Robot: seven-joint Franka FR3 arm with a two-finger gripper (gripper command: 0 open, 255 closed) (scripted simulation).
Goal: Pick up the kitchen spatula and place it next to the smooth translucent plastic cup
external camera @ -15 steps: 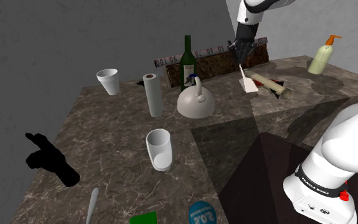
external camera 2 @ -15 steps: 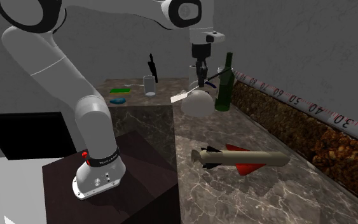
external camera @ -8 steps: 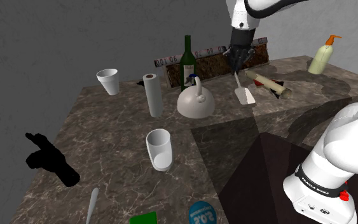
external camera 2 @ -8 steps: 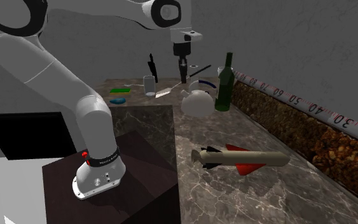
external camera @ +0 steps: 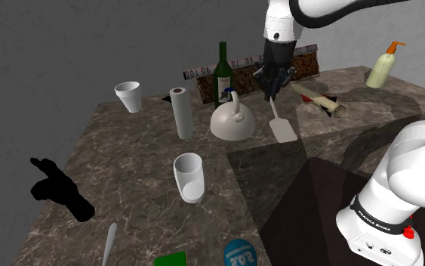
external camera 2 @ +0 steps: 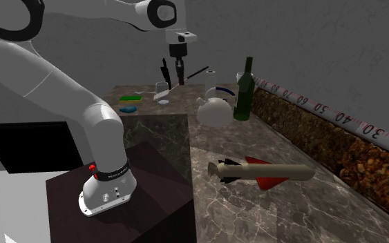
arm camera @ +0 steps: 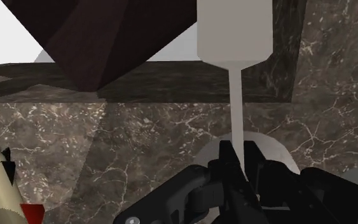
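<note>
Shoulder view: the gripper (external camera: 273, 81) grasps the spatula (external camera: 281, 130), blade hanging down, just beside the kettle (external camera: 232, 121). The cup (external camera: 189, 177) stands well apart at eight o'clock. You have the pick done, I judge; carrying and placing remain.

Second exterior view: the gripper (external camera 2: 178, 74) hangs high above the counter, which confirms the lift.

Wrist view: the fingers (arm camera: 254, 162) pinch the thin handle, a detail the others leave unclear.

My fingers (arm camera: 225, 164) are matt black. The spatula (external camera: 281, 130) is smooth, off-white with a dark handle end. The surface (external camera: 127, 143) is dark, white-veined stone. The cup (external camera: 189, 176) is smooth and translucent.
</note>
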